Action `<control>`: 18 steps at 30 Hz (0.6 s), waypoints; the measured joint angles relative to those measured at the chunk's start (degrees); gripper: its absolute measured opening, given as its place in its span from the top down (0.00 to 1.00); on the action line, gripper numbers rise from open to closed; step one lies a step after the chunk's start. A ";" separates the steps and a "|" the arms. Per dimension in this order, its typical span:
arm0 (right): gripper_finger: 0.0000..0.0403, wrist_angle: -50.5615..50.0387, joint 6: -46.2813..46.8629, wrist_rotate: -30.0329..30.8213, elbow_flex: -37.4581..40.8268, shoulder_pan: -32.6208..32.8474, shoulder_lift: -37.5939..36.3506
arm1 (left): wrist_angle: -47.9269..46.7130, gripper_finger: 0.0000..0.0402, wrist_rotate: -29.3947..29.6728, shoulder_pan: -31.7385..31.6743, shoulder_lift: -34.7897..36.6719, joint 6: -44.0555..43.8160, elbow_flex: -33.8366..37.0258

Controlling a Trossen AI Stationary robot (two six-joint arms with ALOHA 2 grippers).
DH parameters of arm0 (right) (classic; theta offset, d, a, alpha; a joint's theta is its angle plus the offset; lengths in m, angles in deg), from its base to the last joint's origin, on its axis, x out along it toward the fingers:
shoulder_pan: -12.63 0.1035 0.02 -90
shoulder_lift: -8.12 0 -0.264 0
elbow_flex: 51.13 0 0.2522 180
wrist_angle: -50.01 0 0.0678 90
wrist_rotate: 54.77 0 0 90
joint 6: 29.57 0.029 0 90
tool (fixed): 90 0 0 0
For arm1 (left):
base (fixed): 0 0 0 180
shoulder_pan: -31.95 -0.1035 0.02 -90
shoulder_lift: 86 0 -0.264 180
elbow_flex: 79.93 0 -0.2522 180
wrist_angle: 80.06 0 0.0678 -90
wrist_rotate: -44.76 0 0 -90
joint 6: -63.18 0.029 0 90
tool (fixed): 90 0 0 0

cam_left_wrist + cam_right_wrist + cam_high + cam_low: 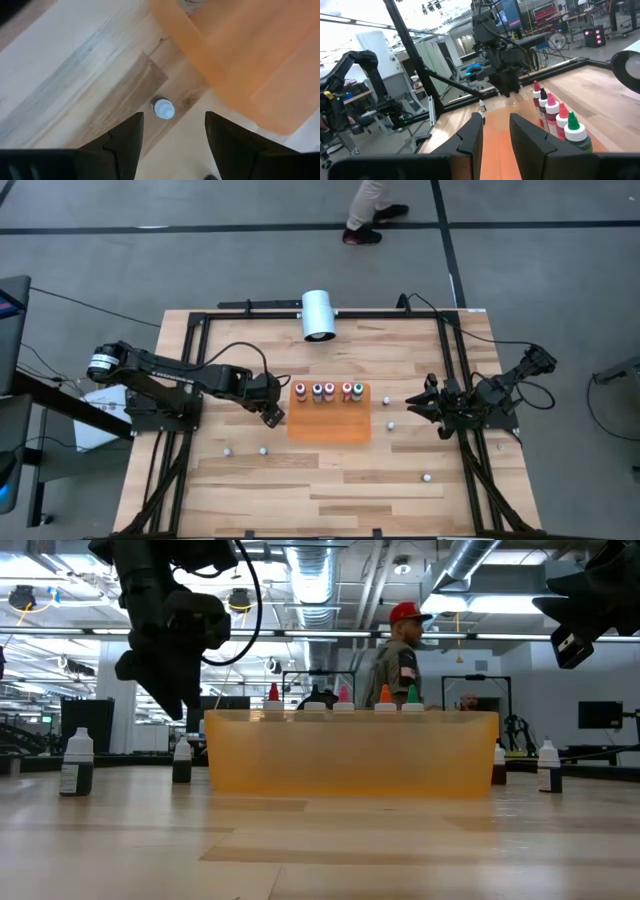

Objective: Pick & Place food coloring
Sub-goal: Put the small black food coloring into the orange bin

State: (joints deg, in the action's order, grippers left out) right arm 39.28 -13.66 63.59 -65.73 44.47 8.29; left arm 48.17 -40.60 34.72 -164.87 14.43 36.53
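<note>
White-capped bottle [163,108] below left claw [174,131] fingers.

Roughly ten bottles [323,390], one mat [329,426]

Probably robotics lab: exposed ceiling ducts [330,580], monitors [507,12], equipment racks.

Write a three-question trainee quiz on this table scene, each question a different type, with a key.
1. True or false: the left gripper hangs over a white-capped bottle beside the orange tray.
2. The bottles standing in the tray line up along: A) the edge nearest the white cylinder B) the opposite edge.
3. Fill in: the left gripper's fingers are ____.

Key: 1 true; 2 A; 3 open
</note>
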 joint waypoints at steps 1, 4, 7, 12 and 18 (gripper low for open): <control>0.78 0.00 0.00 0.00 0.00 0.00 0.00 | -0.01 0.49 0.33 0.00 0.02 0.00 0.00; 0.78 0.00 -0.01 0.00 0.00 0.00 0.00 | 0.03 0.49 0.57 0.00 0.00 0.00 0.00; 0.78 0.00 0.00 0.00 0.00 0.00 0.00 | 0.63 0.49 0.63 0.02 0.00 -0.23 0.00; 0.78 -0.01 -0.01 0.00 0.00 0.00 0.00 | 0.60 0.49 0.68 0.02 0.00 0.27 0.00; 0.78 -0.02 0.01 0.00 0.00 0.00 0.00 | 0.61 0.49 0.70 0.04 0.00 -0.37 0.00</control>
State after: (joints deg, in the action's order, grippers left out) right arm 39.26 -13.65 63.59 -65.73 44.47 8.29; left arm 48.79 -39.90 34.76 -164.87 14.06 36.53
